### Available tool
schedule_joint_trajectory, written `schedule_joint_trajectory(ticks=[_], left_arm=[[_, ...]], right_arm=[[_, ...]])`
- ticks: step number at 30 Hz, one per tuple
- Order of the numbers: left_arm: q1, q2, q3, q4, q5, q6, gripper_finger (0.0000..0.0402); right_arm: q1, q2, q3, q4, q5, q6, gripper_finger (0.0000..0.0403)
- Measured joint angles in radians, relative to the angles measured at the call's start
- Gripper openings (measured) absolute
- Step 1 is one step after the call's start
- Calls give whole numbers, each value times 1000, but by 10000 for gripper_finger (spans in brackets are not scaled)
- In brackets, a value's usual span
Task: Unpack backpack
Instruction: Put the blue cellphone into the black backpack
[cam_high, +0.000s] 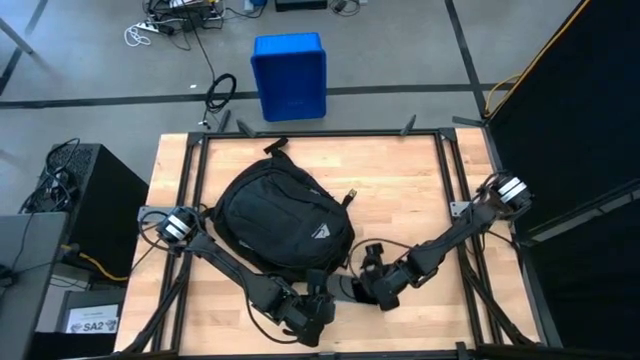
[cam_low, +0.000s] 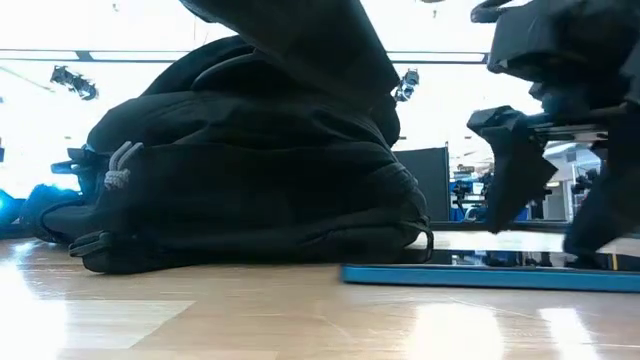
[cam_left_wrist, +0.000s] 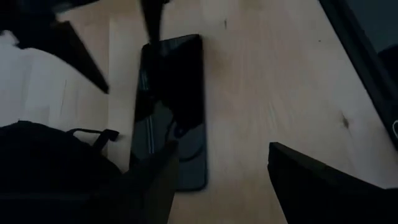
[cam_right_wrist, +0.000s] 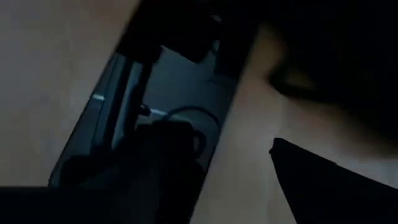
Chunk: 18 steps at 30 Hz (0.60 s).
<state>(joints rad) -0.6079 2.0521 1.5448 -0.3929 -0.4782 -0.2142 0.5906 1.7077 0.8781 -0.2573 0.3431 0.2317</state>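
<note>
The black backpack (cam_high: 280, 225) lies flat on the wooden table, its bulk filling the left of the low view (cam_low: 240, 180). Beside its near right end a dark glossy phone with a blue edge (cam_low: 490, 272) lies flat on the wood (cam_left_wrist: 171, 106). My left gripper (cam_left_wrist: 217, 180) hovers open over the phone's near end, one finger on either side of bare wood. My right gripper (cam_right_wrist: 230, 180) is open above the phone's other end (cam_right_wrist: 161, 106), fingers slanting down. My right gripper has one fingertip (cam_low: 580, 250) very close to the phone's top face near its right end; whether it touches, I cannot tell. The phone lies flat on the table.
A blue plastic bin (cam_high: 289, 75) stands on the floor beyond the far edge. Black frame rails (cam_high: 445, 170) run along the table's sides. Bare wood lies right of the backpack (cam_high: 400, 190). Both arms crowd the near middle of the table.
</note>
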Motion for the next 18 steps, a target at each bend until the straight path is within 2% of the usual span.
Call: schedule_joint_trajectory(ticks=[4, 6, 10, 15, 18], left_arm=[[0, 0, 0, 0, 0, -3, 214], [0, 0, 0, 1, 0, -3, 214], [4, 0, 0, 2, 0, -2, 214], [6, 1, 0, 5, 0, -2, 214], [6, 1, 0, 7, 0, -2, 214]], right_arm=[[-16, -74, 2, 17, -8, 56, 259], [-20, -82, 3, 45, -80, 60, 269], [-22, -61, 3, 121, -213, 54, 309], [-36, -1, 2, 127, -229, 56, 382], [-52, 30, 2, 126, -236, 75, 392]])
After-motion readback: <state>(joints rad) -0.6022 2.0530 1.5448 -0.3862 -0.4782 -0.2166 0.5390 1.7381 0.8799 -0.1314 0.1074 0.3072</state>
